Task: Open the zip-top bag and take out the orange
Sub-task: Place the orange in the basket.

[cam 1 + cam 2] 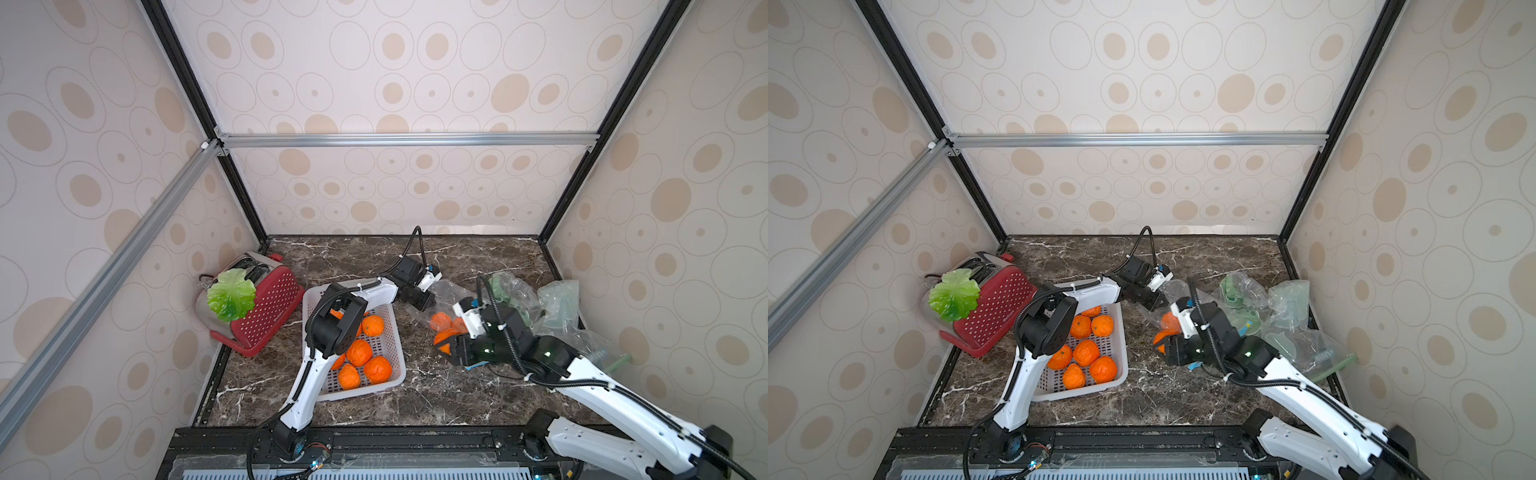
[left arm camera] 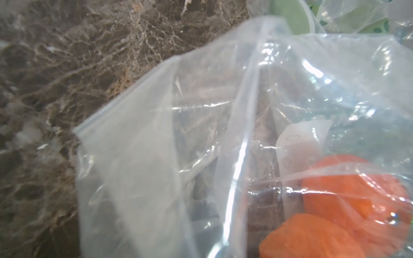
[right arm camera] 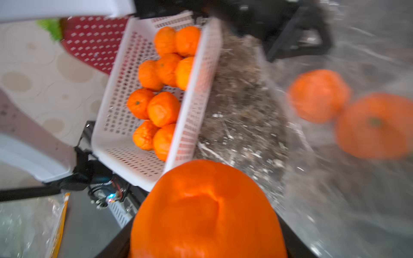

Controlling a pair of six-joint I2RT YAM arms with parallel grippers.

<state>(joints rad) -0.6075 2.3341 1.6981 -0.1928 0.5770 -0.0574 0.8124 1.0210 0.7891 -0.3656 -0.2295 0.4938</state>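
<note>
1. Right wrist view: we grip a round bright orange point(image 3: 205, 207) between the jaws of our right gripper point(image 3: 206, 248), beside the clear plastic zip-top bag point(image 1: 451, 291).
2. Our left gripper point(image 1: 422, 302), pressed shut, pinches that bag's edge.
3. Two oranges point(image 3: 318, 96) lie inside.

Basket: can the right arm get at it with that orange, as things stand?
Probably yes. Only bare table lies between the held orange and the basket; the left arm overhangs just its far side.

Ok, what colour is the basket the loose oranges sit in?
White basket, with perforated walls; clearest in the right wrist view.
</note>
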